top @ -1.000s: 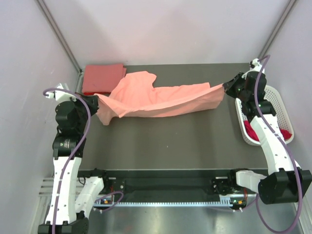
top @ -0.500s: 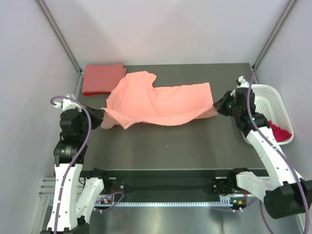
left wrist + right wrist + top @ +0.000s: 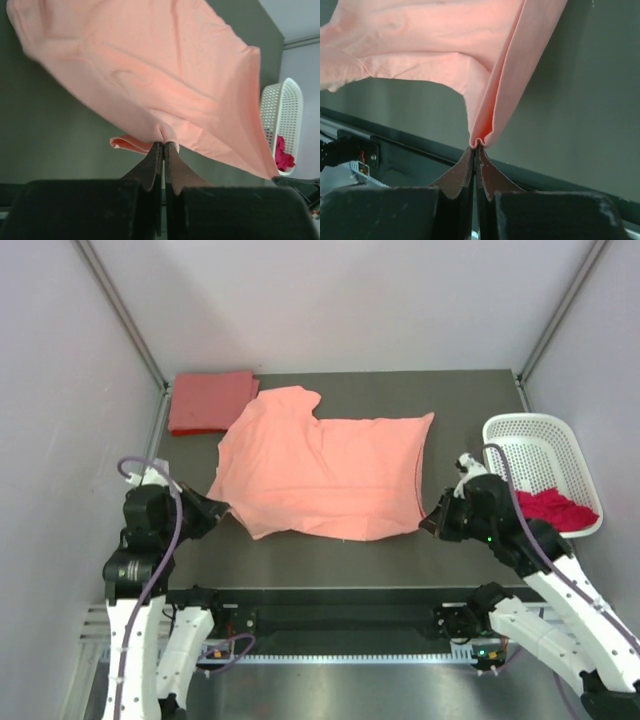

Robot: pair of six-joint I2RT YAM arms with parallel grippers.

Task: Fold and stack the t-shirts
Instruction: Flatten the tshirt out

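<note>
From above, you are seeing the pink tee [image 3: 325,475] lying spread across the middle of the desk [image 3: 460,400], mostly flat. Your left jaws are pinching its near-left corner and your right jaws are pinching its near-right corner, so both sets are closed on cloth. A red tee [image 3: 210,400] is sitting folded at the desk's far-left corner, just beside the pink tee's far edge. A white basket [image 3: 530,430] is standing at the right edge, with a magenta tee [image 3: 555,510] lying crumpled inside it.

Through the left wrist camera, you are looking at the left jaws pressed together on a small bunched fold of the pink tee [image 3: 150,65]. The cloth is stretching up and away from them over the dark desk [image 3: 45,135]. The basket [image 3: 287,107] is showing at the right edge, with the magenta tee [image 3: 284,157] in it.

Through the right wrist camera, the right jaws are clamping a doubled fold of the pink tee [image 3: 445,35]. A long crease is running up from the pinch, and the cloth is fanning out to the upper left.
</note>
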